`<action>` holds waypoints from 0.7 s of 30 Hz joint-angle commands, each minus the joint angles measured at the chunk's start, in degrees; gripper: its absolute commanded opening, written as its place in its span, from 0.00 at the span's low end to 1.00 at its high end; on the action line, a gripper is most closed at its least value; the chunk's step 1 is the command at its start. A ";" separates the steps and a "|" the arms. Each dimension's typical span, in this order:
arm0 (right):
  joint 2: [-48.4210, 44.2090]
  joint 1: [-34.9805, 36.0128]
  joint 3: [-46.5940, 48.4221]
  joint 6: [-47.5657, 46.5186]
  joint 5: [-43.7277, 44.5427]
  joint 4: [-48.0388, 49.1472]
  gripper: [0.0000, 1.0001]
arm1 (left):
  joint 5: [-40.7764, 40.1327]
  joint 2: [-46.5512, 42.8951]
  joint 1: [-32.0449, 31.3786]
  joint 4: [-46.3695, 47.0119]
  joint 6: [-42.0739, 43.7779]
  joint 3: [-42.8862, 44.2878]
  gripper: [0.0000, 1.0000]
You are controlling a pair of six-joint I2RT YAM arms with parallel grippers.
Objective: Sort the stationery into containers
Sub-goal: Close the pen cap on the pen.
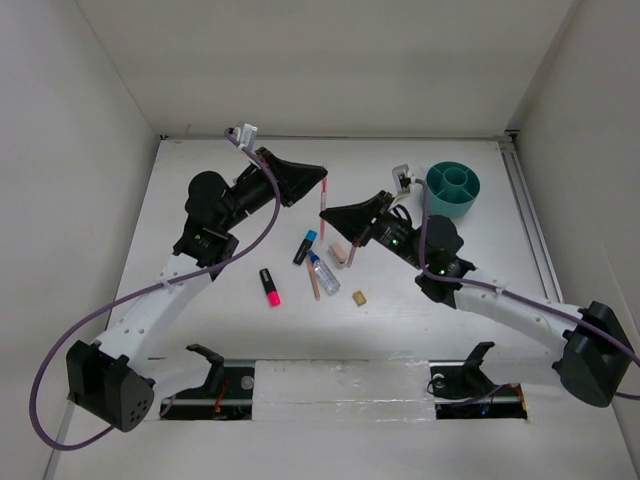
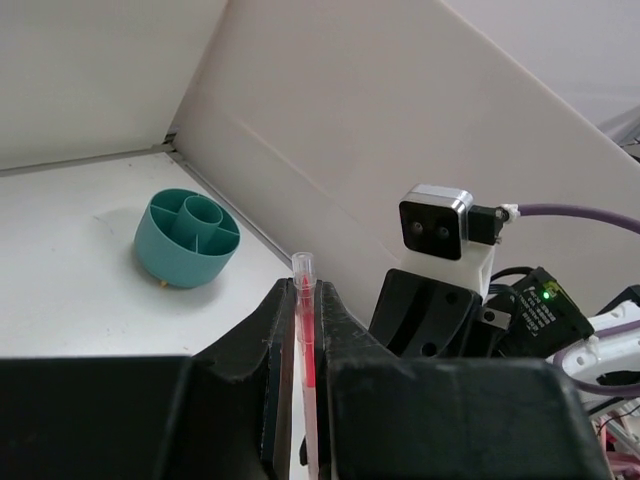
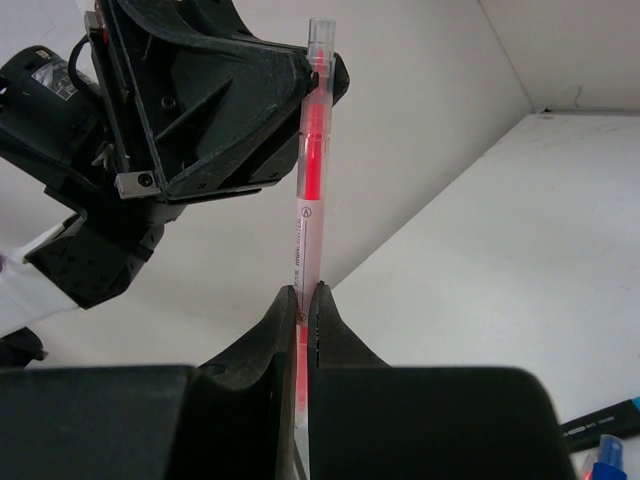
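A thin pink pencil (image 1: 323,205) with a clear end (image 2: 303,264) hangs in the air between both arms. My left gripper (image 1: 322,177) is shut on it near that clear end (image 3: 320,30). My right gripper (image 1: 324,213) is shut on its lower part (image 3: 308,220). On the table below lie a pink-capped marker (image 1: 269,286), a blue-capped marker (image 1: 304,246), a clear bottle (image 1: 322,271), a pink eraser (image 1: 338,254), a tan block (image 1: 359,297) and two more pencils (image 1: 314,287) (image 1: 352,250). The teal round container (image 1: 453,188) stands at the far right, apart from both grippers.
White walls close off the table (image 1: 230,330) at the back and both sides. A metal rail (image 1: 530,225) runs along the right edge beside the container (image 2: 187,238). The two arm bases sit at the near edge.
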 commanded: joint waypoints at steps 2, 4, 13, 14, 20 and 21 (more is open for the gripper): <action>-1.28 -3.69 8.74 0.32 -3.08 10.67 0.00 | 4.48 2.00 -0.11 -6.14 2.62 0.59 0.00; -1.27 -4.39 9.88 0.32 -4.49 10.67 0.00 | 4.48 2.00 -0.11 -6.66 3.14 0.59 0.00; 1.62 -5.45 14.45 2.35 -7.12 10.75 0.00 | 4.92 3.05 -0.11 -8.07 4.47 1.30 0.00; 1.63 -5.45 15.07 3.04 -7.91 10.76 0.00 | 4.92 3.05 -0.11 -7.55 4.47 1.30 0.00; 2.77 -7.21 19.55 3.58 -9.76 9.45 0.00 | 3.87 3.05 -0.11 -8.25 4.99 1.30 0.00; 2.77 -7.73 20.08 3.58 -9.77 9.44 0.00 | 3.87 3.05 -0.11 -8.77 4.99 1.30 0.00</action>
